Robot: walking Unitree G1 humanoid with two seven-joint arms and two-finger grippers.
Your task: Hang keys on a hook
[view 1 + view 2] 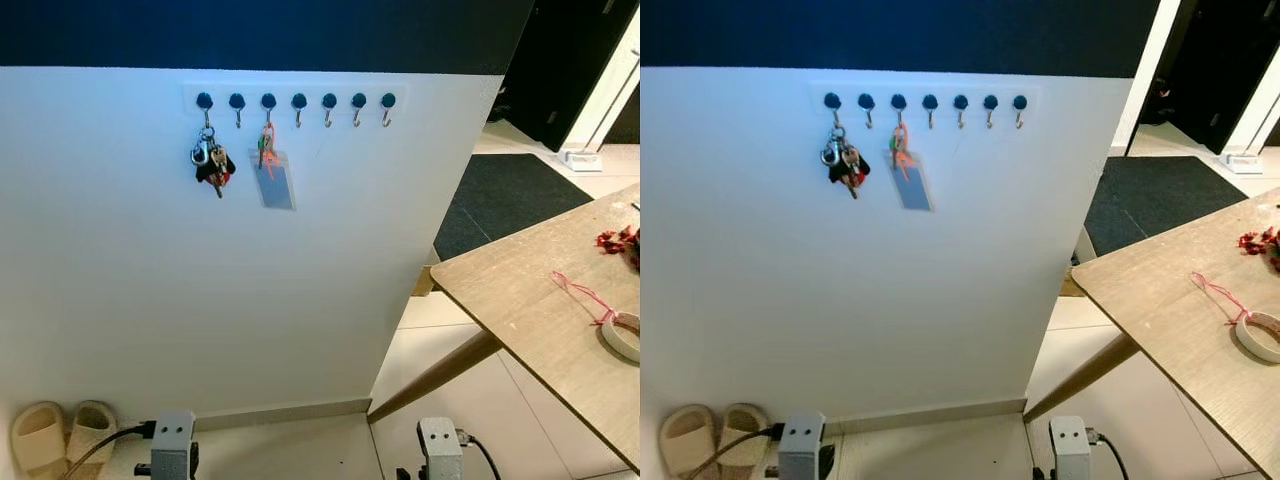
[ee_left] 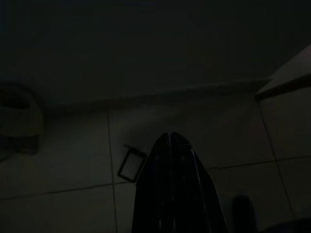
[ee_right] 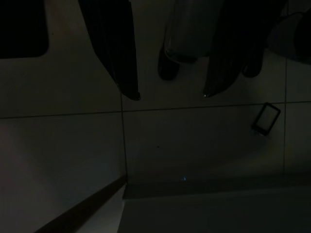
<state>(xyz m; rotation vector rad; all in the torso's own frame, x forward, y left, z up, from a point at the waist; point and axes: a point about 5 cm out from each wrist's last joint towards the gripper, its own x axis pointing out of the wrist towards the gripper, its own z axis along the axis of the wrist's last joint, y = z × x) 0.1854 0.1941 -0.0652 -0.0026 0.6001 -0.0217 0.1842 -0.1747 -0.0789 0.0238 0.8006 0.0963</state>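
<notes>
Left tool (image 2: 171, 138): black fingers pressed together with nothing between them, hanging low over the pale tiled floor (image 2: 194, 126).
Right tool (image 3: 170, 94): fingers spread apart and empty, also low above the floor.
Keys: bunch of metal keys with a dark fob and red tag (image 1: 211, 164), hanging from the first hook of the white rail of seven blue-capped hooks (image 1: 297, 101) on the white wall.
Neighbour: orange-looped clear card tag (image 1: 272, 176), on the third hook.
Floor object: small dark rectangular frame (image 2: 131, 164), possibly a card holder; the view is too dark to tell.
Beige slippers (image 1: 55, 433): by the wall's base.
Wooden tabletop (image 1: 545, 320): on the right, carrying a tape roll (image 1: 623, 335).
</notes>
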